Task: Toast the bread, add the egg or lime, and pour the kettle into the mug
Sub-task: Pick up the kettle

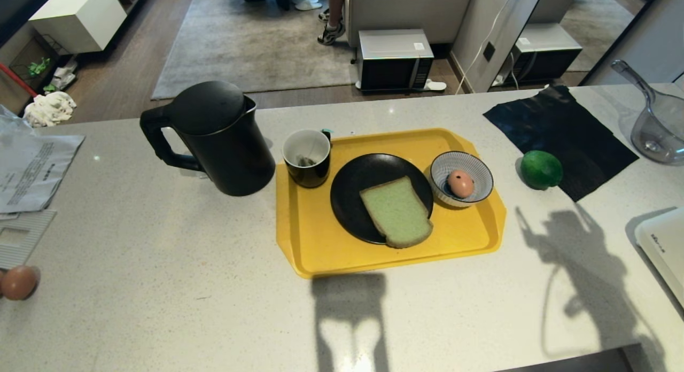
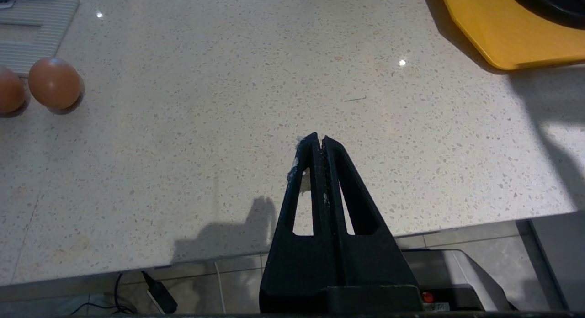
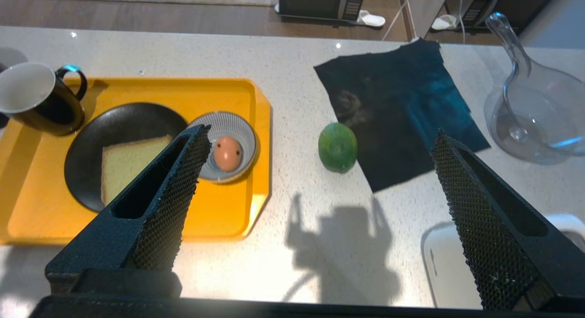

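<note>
The pale green bread (image 1: 396, 211) lies on a black plate (image 1: 352, 195) in the yellow tray (image 1: 310, 243). Right of it, the speckled egg (image 1: 460, 183) sits in a blue-striped bowl (image 1: 442, 169). The black mug (image 1: 307, 158), teabag inside, stands at the tray's back left corner, and the black kettle (image 1: 224, 139) stands on the counter left of it. The lime (image 1: 541, 169) rests on the counter right of the tray. My right gripper (image 3: 321, 134) hangs open and empty above the counter, with the lime (image 3: 337, 146) ahead of it. My left gripper (image 2: 318, 137) is shut and empty near the counter's front edge.
Two plain brown eggs (image 2: 54, 82) lie at the far left by papers (image 1: 32, 163). A black cloth (image 1: 556, 137) and a clear plastic jug (image 1: 660, 131) are at the back right, and a white appliance (image 1: 662, 249) at the right edge. A person's feet (image 1: 331, 30) show beyond the counter.
</note>
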Tool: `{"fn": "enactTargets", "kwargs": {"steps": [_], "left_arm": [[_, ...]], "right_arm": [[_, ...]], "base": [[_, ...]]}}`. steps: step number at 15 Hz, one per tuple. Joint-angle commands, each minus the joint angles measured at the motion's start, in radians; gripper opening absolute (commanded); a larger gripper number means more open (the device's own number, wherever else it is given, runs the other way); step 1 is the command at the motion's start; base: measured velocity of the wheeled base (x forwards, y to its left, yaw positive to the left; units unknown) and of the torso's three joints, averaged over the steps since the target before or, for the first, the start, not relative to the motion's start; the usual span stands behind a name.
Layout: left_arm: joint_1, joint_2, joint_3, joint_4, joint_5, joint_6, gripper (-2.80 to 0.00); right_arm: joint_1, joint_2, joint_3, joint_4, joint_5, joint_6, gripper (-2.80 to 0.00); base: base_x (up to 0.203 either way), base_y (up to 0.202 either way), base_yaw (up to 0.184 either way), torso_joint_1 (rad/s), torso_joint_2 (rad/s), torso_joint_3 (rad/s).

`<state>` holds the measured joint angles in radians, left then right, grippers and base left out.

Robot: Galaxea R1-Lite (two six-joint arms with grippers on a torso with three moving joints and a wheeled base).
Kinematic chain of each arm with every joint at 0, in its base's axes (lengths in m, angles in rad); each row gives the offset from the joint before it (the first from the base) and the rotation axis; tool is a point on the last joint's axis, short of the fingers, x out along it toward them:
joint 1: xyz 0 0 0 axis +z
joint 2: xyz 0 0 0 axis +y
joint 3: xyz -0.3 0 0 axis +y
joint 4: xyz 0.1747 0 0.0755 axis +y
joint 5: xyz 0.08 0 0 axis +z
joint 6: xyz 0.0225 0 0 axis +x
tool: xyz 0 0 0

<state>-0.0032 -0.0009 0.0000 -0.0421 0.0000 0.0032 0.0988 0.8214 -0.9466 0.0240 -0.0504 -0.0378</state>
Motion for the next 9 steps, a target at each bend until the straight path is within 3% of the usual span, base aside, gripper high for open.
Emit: {"fn": "enactTargets", "kwargs": {"steps": [1, 9], "left_arm": [[0.0, -0.002, 0.017, -0.001, 0.0, 0.0, -2.8], [0.0, -0.002, 0.017, -0.001, 0.0, 0.0, -2.8]], "right_arm": [[-0.003, -0.124, 0.076, -0.003, 0.006, 0.001, 0.0], [-0.011, -0.323, 0.222, 0.011, 0.049, 0.0, 0.0]], "base": [[0.0, 0.0, 0.0, 0.0, 0.0, 0.0], [0.0, 0.0, 0.0, 0.0, 0.0, 0.0]]}}
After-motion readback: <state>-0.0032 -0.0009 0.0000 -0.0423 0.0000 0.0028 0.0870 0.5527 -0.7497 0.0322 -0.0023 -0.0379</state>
